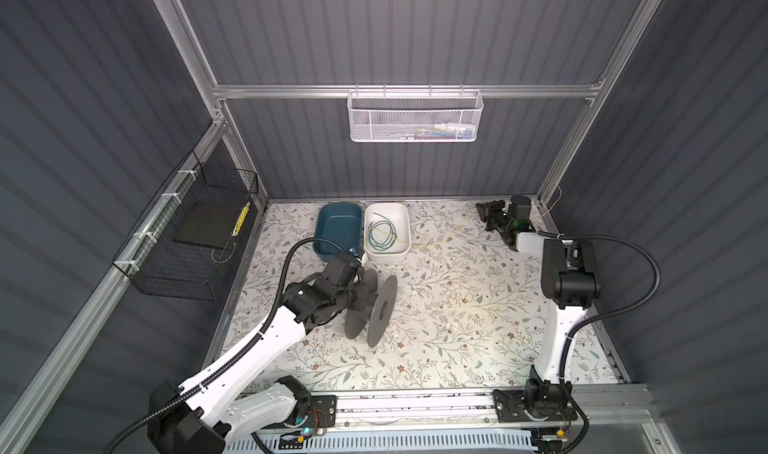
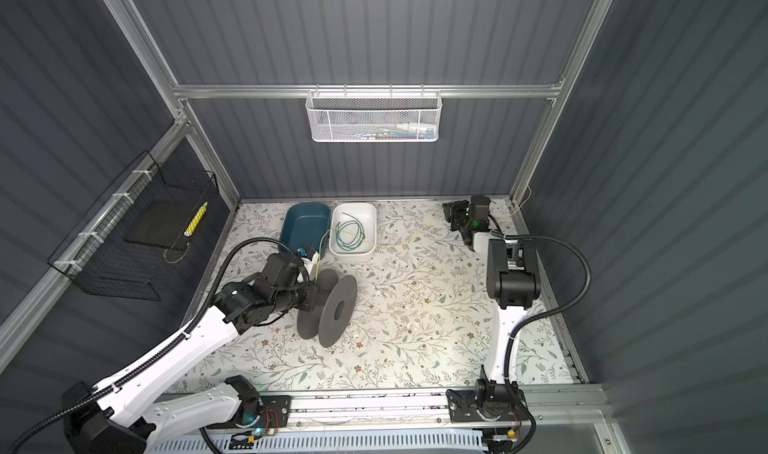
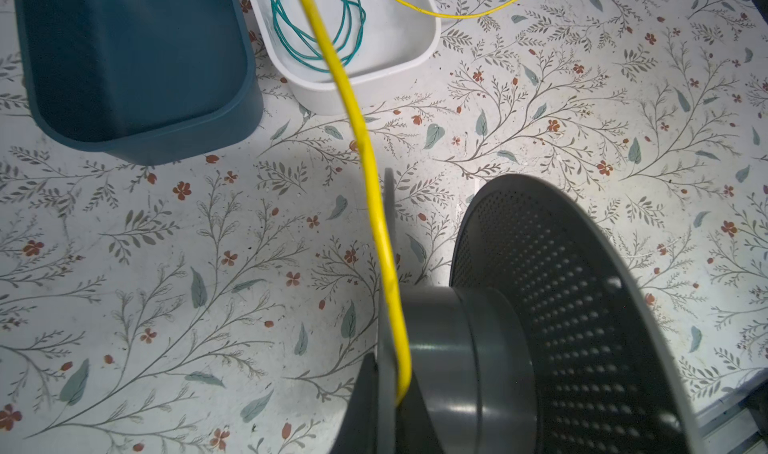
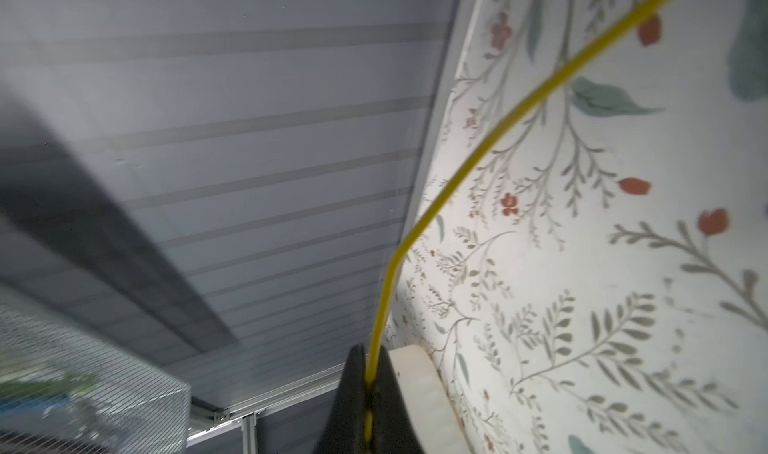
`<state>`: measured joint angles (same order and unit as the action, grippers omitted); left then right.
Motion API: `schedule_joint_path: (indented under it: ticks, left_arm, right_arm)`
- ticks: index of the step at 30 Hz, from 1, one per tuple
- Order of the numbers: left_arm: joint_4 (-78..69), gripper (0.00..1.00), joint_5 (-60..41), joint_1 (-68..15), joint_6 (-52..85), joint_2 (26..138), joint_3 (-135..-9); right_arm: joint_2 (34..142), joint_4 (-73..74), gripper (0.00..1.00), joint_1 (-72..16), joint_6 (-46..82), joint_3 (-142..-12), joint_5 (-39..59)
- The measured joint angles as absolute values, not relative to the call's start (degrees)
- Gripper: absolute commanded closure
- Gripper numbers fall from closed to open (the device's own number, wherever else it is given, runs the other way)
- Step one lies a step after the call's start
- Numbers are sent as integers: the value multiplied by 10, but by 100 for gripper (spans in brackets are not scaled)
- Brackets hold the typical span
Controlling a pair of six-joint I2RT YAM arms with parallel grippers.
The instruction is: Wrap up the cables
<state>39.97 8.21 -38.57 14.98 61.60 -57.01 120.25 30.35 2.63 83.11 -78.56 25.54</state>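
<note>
The thin yellow cable (image 1: 436, 244) runs from the grey spool (image 1: 382, 310) up over the white bin (image 1: 388, 256) and across the mat to the back right corner. There my right gripper (image 1: 482, 212) is shut on it; the right wrist view shows the yellow cable (image 4: 440, 198) pinched between the black jaws of that gripper (image 4: 370, 360). My left gripper (image 3: 390, 373) is shut on the spool's (image 3: 561, 306) near flange, with the yellow cable's (image 3: 376, 206) end pinned beside it. The green cable (image 3: 363, 19) lies coiled in the white bin.
A dark blue bin (image 1: 336, 227) stands left of the white one. A white mesh basket (image 1: 415, 117) hangs on the back wall. A black wire basket (image 1: 187, 231) hangs on the left wall. The right gripper is close to the back wall and the corner post.
</note>
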Motion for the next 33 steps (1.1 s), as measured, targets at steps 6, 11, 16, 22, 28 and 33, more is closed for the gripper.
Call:
schedule_joint_path:
  ticks: [6, 11, 16, 22, 28, 33]
  left_arm:
    - [471, 100, 98, -386, 128, 587, -639]
    - [537, 100, 121, -386, 121, 561, -677]
    - [599, 100, 125, -386, 122, 542, -749]
    - [631, 100, 120, -386, 118, 575, -925]
    - [639, 100, 109, -386, 106, 644, -1054]
    - [618, 100, 119, -386, 105, 684, -1090]
  right_arm:
    - [1099, 304, 100, 58, 794, -779, 255]
    - [1074, 274, 100, 82, 750, -779, 251]
    - [1073, 224, 100, 85, 692, -763, 239]
    - [1062, 196, 100, 70, 628, -683, 231]
    - [998, 187, 100, 51, 573, -590, 214]
    - [908, 203, 100, 21, 537, -500, 179]
